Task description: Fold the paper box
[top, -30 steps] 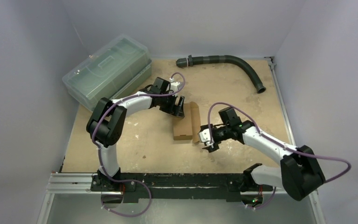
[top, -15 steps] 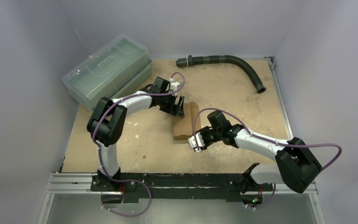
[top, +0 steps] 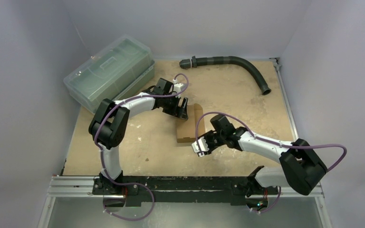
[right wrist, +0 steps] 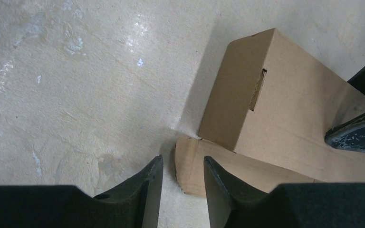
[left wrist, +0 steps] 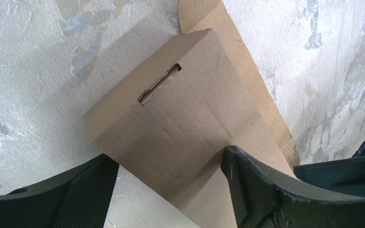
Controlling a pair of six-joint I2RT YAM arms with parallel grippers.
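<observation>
Left gripper point(left wrist: 166, 154) straddles paper box point(left wrist: 171, 109), grip unclear | right gripper point(right wrist: 183, 164) part-open, empty, tips at flap point(right wrist: 228, 166)

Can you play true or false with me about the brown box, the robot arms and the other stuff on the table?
1. The paper box is brown. True.
2. The see-through bin has its lid off. False: the plastic bin has its lid on.
3. One face of the paper box has a slot cut in it. True.
4. The right arm is holding the bendy pipe. False: the right gripper is at the near end of the paper box, and the hose lies by itself at the far edge of the table.
5. The left arm hangs over the bin. False: the left gripper straddles the far end of the paper box.
</observation>
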